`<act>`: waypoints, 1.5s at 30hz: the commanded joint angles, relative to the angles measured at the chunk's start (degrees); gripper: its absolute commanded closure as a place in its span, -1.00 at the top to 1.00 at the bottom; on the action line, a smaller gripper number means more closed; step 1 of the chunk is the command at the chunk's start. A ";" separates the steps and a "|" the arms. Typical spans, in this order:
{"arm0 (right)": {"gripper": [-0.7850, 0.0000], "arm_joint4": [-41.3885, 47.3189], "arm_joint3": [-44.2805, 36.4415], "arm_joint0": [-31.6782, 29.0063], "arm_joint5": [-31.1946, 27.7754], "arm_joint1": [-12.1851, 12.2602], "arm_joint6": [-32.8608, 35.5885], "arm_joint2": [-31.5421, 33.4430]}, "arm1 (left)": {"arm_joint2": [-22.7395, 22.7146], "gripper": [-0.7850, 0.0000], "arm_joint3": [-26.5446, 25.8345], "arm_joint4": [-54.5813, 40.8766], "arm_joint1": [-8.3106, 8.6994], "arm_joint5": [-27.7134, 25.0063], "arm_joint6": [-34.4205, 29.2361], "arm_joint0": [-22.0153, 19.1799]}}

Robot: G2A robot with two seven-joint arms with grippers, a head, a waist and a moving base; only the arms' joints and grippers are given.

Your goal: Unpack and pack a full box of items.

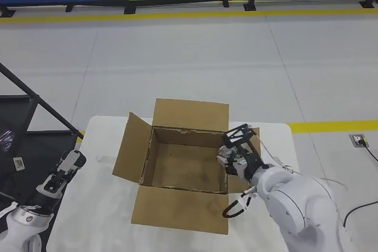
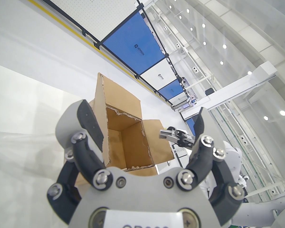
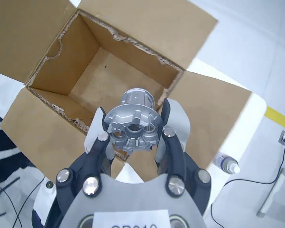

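Observation:
An open cardboard box [image 1: 152, 165] [image 3: 61, 55] [image 2: 123, 129] stands on the white table [image 1: 94, 189] with all its flaps folded out; its inside looks bare. My right gripper [image 1: 230, 157] [image 3: 135, 117] hangs over the box's right rim, shut on a silver cast metal part [image 3: 134, 124] [image 1: 225, 155] with a round flange and a cylindrical hub. My left gripper [image 2: 142, 122] [image 1: 72, 160] stays open at the table's left edge, well apart from the box, with nothing between its fingers. The right gripper [image 2: 173, 137] also appears beyond the box in the left wrist view.
A spray can with a white cap [image 3: 224, 163] stands on the table beside the box's right flap. Black netting and a dark pole [image 1: 25, 94] stand left of the table. A cable and a floor socket [image 1: 359, 140] lie on the floor at the right.

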 commanded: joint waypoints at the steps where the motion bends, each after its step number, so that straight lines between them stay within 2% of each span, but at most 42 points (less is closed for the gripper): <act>1: -1.00 -1.22 -5.62 -6.63 2.30 0.45 -1.36 6.00 | 0.00 1.00 0.00 0.00 0.00 0.00 0.00 0.00; 5: -1.00 0.33 -8.75 -15.20 5.62 0.91 -1.76 15.81 | 0.00 1.00 0.00 0.00 0.00 0.00 0.00 0.00; 7: -1.00 1.90 -6.53 -17.93 4.86 1.17 -0.13 19.70 | 0.00 1.00 0.00 0.00 0.00 0.00 0.00 0.00; 10: -1.00 4.72 -0.75 -18.72 3.18 1.46 1.80 22.62 | 0.00 1.00 0.00 0.00 0.00 0.00 0.00 0.00; 15: -1.00 6.78 8.90 -17.76 1.82 1.78 2.60 23.27 | 0.00 1.00 0.00 0.00 0.00 0.00 0.00 0.00; 21: -1.00 4.36 19.86 -14.18 3.63 2.03 3.14 21.40 | 0.00 1.00 0.00 0.00 0.00 0.00 0.00 0.00; 29: -1.00 3.92 30.07 -9.68 3.61 2.31 -0.02 20.28 | 0.00 1.00 0.00 0.00 0.00 0.00 0.00 0.00; 30: -0.87 4.03 30.95 -9.33 3.66 2.34 -0.27 20.22 | 0.00 1.00 0.00 0.00 0.00 0.00 0.00 0.00; 31: -0.30 4.27 31.69 -9.00 3.66 2.36 -0.45 20.15 | 0.00 1.00 0.00 0.00 0.00 0.00 0.00 0.00; 33: 0.18 4.52 32.53 -8.56 3.49 2.44 -0.90 20.08 | 0.00 1.00 0.00 0.00 0.00 0.00 0.00 0.00; 34: 0.70 4.61 32.78 -8.45 3.49 2.48 -1.11 20.07 | 0.00 1.00 0.00 0.00 0.00 0.00 0.00 0.00; 35: 0.89 4.64 32.89 -8.39 3.49 2.52 -1.40 20.07 | 0.00 1.00 0.00 0.00 0.00 0.00 0.00 0.00; 36: 1.00 4.72 32.98 -8.41 3.54 2.56 -1.66 20.09 | 0.00 1.00 0.00 0.00 0.00 0.00 0.00 0.00; 45: 1.00 4.66 29.51 -9.76 4.09 3.05 -2.81 21.11 | 0.00 1.00 0.00 0.00 0.00 0.00 0.00 0.00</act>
